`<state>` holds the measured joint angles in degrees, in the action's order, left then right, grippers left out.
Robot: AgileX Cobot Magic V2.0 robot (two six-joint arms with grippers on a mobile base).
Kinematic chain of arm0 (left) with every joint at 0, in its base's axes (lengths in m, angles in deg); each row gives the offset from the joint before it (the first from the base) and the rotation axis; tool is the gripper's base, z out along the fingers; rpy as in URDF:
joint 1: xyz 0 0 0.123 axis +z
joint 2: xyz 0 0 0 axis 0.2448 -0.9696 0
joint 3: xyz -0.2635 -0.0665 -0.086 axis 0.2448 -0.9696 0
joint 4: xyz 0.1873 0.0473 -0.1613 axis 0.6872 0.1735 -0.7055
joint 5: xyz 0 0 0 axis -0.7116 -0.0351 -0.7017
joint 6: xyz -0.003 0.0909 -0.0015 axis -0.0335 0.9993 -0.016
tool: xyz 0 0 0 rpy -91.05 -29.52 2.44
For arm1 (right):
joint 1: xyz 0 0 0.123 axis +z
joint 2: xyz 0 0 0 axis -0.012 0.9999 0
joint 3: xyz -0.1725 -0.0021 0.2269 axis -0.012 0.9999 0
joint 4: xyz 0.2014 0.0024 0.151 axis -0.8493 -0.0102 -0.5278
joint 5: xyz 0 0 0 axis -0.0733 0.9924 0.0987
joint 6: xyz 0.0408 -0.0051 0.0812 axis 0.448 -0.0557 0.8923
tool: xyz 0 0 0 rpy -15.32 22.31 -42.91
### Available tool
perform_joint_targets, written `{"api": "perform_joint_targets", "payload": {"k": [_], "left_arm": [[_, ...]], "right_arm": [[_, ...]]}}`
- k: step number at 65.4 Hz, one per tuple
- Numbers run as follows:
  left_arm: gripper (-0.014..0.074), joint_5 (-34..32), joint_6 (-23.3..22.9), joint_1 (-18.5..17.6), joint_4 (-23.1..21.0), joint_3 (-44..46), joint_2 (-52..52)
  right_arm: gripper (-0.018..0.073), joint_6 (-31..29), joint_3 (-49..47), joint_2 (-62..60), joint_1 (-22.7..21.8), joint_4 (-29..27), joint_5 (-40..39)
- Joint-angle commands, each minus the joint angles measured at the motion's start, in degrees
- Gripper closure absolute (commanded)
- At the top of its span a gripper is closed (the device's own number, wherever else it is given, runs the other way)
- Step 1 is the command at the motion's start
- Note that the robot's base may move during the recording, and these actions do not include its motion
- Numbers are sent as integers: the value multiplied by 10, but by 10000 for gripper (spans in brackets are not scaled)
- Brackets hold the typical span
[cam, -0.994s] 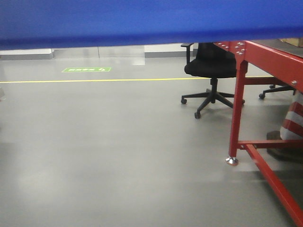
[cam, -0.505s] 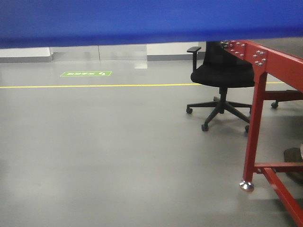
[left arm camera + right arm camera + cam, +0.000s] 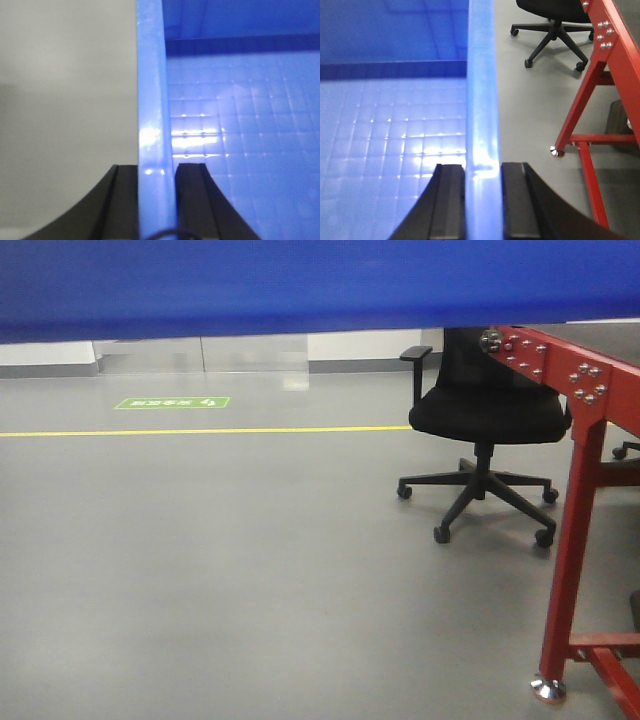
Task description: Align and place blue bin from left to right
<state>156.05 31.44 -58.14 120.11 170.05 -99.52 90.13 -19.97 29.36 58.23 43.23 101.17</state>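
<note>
The blue bin (image 3: pixel 300 285) fills the top of the front view as a broad bright-blue band, held off the floor. In the left wrist view its left rim (image 3: pixel 152 100) runs up between my black fingers, and my left gripper (image 3: pixel 156 172) is shut on that wall; the gridded inside floor (image 3: pixel 245 130) lies to the right. In the right wrist view my right gripper (image 3: pixel 482 172) is shut on the bin's right rim (image 3: pixel 481 75), with the bin's inside (image 3: pixel 385 130) to the left.
A black swivel chair (image 3: pixel 485 415) stands on the grey floor ahead to the right. A red steel frame (image 3: pixel 585 500) with a footed leg (image 3: pixel 548 687) stands at the far right, also in the right wrist view (image 3: pixel 600 75). A yellow floor line (image 3: pixel 200 430) and green marker (image 3: pixel 172 402) lie beyond.
The chair and red frame have slid rightward and nearer in the front view, so the view has turned or moved left. Both grippers keep their hold on the bin.
</note>
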Motion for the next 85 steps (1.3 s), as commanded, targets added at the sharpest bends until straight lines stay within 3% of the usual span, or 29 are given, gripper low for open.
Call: {"api": "perform_joint_targets", "payload": {"k": [1, 12, 31, 85], "left_arm": [[707, -54, 1, -8, 1, 7, 3], [707, -54, 1, -8, 3, 7, 3], [707, -54, 1, -7, 48, 7, 3], [707, -54, 1, -7, 50, 7, 3]], "right_arm": [[631, -7, -6, -2, 7, 19, -85], [631, -7, -6, -2, 7, 19, -85], [631, -7, -6, -2, 7, 19, -87], [631, -7, -6, -2, 7, 19, -87]]}}
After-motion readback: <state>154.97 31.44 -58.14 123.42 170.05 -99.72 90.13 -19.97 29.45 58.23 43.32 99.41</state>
